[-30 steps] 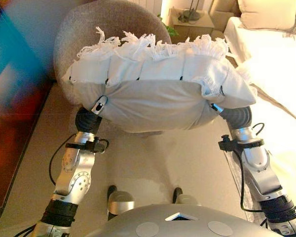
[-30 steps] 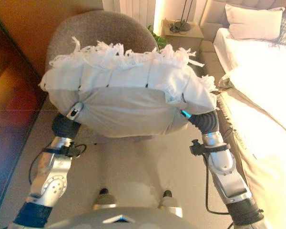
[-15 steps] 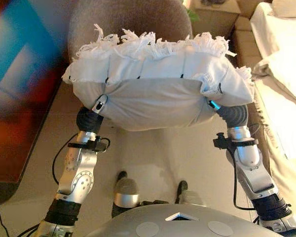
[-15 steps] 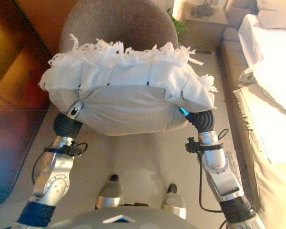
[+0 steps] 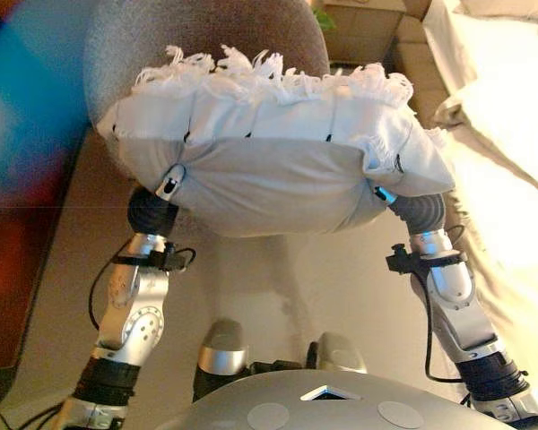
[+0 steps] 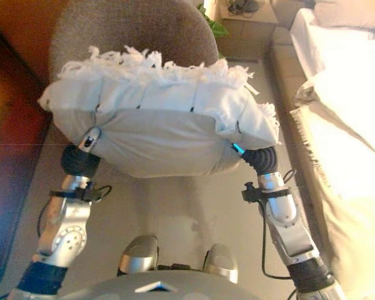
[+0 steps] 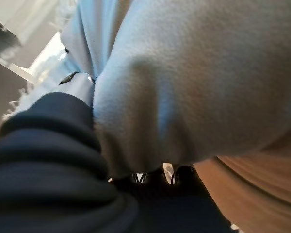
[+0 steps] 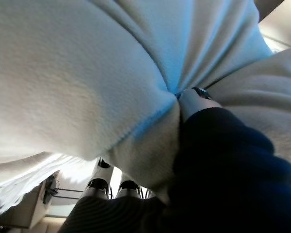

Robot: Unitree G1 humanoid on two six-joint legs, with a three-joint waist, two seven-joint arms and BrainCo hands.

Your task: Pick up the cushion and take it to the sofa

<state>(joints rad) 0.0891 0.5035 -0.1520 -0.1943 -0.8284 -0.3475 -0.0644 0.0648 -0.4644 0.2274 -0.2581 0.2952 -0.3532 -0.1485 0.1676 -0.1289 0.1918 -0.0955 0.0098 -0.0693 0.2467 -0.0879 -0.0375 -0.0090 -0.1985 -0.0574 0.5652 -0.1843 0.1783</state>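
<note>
A large pale grey cushion (image 5: 269, 170) with a white fringed edge hangs in the air in front of me, over the floor. My left hand (image 5: 173, 182) grips its left end and my right hand (image 5: 386, 193) its right end. In the left wrist view the thumb (image 7: 80, 85) digs into the fabric from above, with fingertips (image 7: 169, 172) showing beneath. The right wrist view shows the same pinch: thumb (image 8: 196, 97) pressed into a crease, fingers (image 8: 111, 184) under the cushion. Most of each hand is hidden by the cushion.
A round grey-brown upholstered chair (image 5: 206, 36) stands just beyond the cushion. A cream bed or sofa (image 5: 511, 116) with a fringed cover runs along the right. A small cabinet (image 6: 244, 25) sits at the back, dark wooden furniture (image 6: 6, 125) on the left.
The whole picture has shifted, so the camera has moved. The cushion stays held between both hands in the same grip.
</note>
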